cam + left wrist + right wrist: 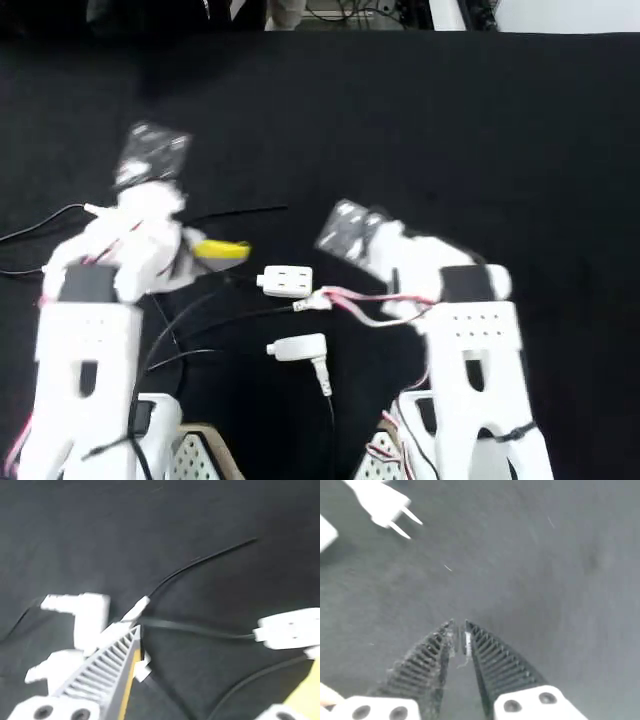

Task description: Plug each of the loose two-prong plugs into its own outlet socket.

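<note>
On the table [520, 130], your outlet [287, 280] lies unplugged, with one plug [298, 348] loose just beside it. Your right gripper [458, 629] has its fingers nearly pressed together on nothing, that same plug [380, 502] lying beyond them. Your left gripper [212, 252] is spread wide near the outlet.
</note>
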`<action>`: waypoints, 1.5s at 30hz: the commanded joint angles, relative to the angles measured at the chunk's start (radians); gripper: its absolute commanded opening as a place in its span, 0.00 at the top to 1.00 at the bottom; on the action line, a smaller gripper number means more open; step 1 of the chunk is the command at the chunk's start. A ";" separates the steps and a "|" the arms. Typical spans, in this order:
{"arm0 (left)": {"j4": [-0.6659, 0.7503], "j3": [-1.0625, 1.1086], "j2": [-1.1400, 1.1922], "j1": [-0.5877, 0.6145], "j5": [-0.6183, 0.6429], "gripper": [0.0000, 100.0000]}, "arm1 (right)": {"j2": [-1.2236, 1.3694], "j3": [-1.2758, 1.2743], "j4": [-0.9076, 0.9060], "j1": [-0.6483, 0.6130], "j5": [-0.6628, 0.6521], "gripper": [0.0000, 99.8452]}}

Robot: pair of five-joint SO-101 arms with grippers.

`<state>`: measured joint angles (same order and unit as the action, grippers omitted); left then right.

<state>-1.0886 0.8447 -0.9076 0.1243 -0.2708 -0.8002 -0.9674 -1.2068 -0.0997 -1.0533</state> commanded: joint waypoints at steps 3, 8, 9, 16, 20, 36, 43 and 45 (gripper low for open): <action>0.005 0.255 -0.282 0.213 0.003 0.51 | -0.016 -0.051 0.046 -0.264 -0.020 0.88; -0.015 0.458 -0.532 0.329 -0.081 0.51 | -0.016 -0.179 0.167 -0.408 -0.020 0.88; -0.032 0.493 -0.583 0.337 -0.107 0.51 | -0.016 -0.202 0.195 -0.427 -0.015 0.88; -0.204 0.645 -0.916 0.348 -0.195 0.51 | 0.012 -0.231 0.344 -0.460 0.028 0.84; -0.229 0.699 -0.898 0.346 -0.264 0.51 | 0.140 -0.203 0.391 -0.454 0.031 0.84; -0.230 0.799 -0.914 0.348 -0.370 0.51 | 0.530 -0.071 0.488 -0.419 0.011 0.84; -0.230 0.800 -0.914 0.348 -0.370 0.51 | 0.530 -0.061 0.486 -0.407 0.009 0.94; -0.230 0.800 -0.914 0.348 -0.370 0.51 | 0.530 -0.036 0.454 -0.382 0.009 0.99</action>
<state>-1.3126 1.6471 -1.8205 0.4634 -0.6329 -0.2723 -1.0380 -0.7188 -0.5324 -1.0334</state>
